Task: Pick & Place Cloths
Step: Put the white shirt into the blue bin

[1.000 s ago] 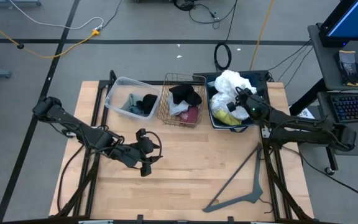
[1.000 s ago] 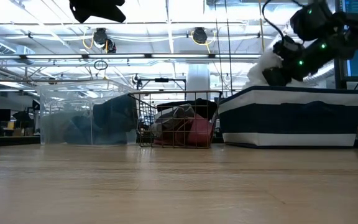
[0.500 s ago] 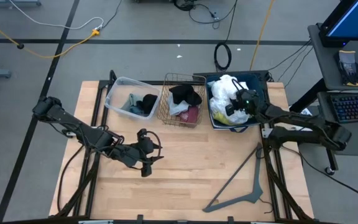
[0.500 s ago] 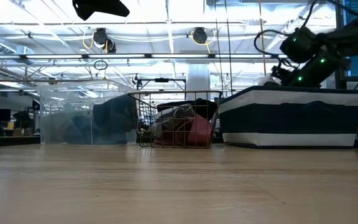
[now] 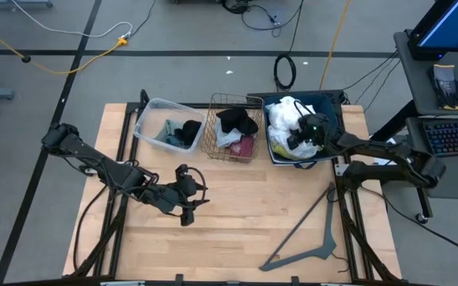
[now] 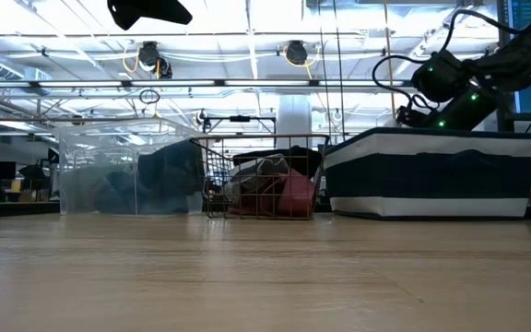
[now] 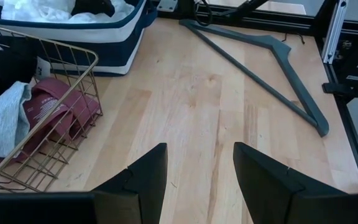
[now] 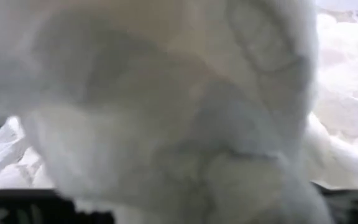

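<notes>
Our right gripper point(image 5: 307, 135) has sunk with the white cloth point(image 5: 283, 119) into the navy bin point(image 5: 334, 119) — pressed against it, grip unclear; left gripper point(image 7: 194, 180) open, far left.

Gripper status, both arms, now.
Left gripper: open, empty, above bare table.
Right gripper: down in the navy bin, against the white cloth; open or shut cannot be told.

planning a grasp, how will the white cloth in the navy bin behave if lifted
The white cloth lies crumpled in soft folds, so it will likely go floppy and drape. It looks bulky yet light. Piled on other cloth in the bin, it may drag neighbours along.
</notes>
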Robot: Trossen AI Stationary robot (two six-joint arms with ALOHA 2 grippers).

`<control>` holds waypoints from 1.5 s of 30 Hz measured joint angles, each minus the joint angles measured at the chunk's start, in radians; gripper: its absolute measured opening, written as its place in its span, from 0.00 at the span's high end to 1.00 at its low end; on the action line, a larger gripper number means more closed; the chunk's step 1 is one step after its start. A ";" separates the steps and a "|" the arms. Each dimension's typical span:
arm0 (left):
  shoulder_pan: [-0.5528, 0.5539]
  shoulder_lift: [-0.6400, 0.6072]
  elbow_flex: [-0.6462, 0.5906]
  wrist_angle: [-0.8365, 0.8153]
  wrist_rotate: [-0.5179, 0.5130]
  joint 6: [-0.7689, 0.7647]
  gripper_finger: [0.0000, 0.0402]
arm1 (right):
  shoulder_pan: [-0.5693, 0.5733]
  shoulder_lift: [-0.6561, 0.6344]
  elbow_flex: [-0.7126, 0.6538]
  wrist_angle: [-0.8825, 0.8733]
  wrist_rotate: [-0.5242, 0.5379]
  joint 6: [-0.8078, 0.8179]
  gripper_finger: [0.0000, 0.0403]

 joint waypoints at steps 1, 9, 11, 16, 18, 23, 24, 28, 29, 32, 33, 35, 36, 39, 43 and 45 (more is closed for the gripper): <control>0.000 0.000 0.000 0.000 0.001 0.000 0.54 | 0.000 -0.009 0.000 -0.001 -0.013 -0.013 0.66; 0.000 0.000 0.000 0.000 0.026 0.004 0.54 | 0.002 -0.073 -0.001 -0.014 -0.147 -0.125 0.43; 0.000 0.000 0.000 0.000 0.027 0.003 0.54 | 0.003 -0.085 -0.002 -0.019 -0.175 -0.138 0.38; 0.000 0.000 0.000 0.000 0.034 0.007 0.54 | 0.026 -0.125 -0.002 -0.068 -0.175 -0.156 0.32; 0.000 0.000 0.000 0.000 0.046 0.007 0.54 | 0.037 -0.146 -0.002 -0.090 -0.175 -0.156 0.31; 0.000 0.000 0.000 -0.001 0.051 0.010 0.54 | 0.061 -0.210 -0.002 -0.140 -0.173 -0.156 0.32; 0.000 0.000 0.000 -0.002 0.051 0.010 0.54 | 0.065 -0.222 -0.002 -0.148 -0.172 -0.156 0.32; 0.000 0.000 0.000 -0.002 0.051 0.022 0.54 | 0.072 -0.271 -0.002 -0.164 -0.173 -0.176 0.31; 0.000 0.000 0.000 -0.002 0.051 0.022 0.54 | 0.072 -0.283 -0.002 -0.165 -0.173 -0.176 0.31; 0.000 0.000 0.000 -0.002 0.051 0.023 0.54 | 0.073 -0.319 -0.002 -0.164 -0.173 -0.177 0.31; 0.000 0.000 0.000 -0.002 0.051 0.023 0.54 | 0.073 -0.331 -0.002 -0.164 -0.173 -0.177 0.31; 0.000 0.000 0.000 -0.002 0.051 0.023 0.54 | 0.073 -0.349 -0.002 -0.163 -0.171 -0.179 0.31; 0.000 0.000 0.000 -0.002 0.051 0.023 0.54 | 0.073 -0.355 -0.002 -0.162 -0.171 -0.185 0.31; 0.000 0.000 0.000 -0.002 0.051 0.023 0.54 | 0.073 -0.361 -0.002 -0.159 -0.170 -0.224 0.31; 0.000 0.000 0.000 -0.002 0.051 0.023 0.54 | 0.073 -0.361 -0.002 -0.158 -0.170 -0.277 0.31; 0.000 0.000 0.000 -0.002 0.051 0.023 0.54 | 0.073 -0.361 -0.002 -0.154 -0.170 -0.279 0.31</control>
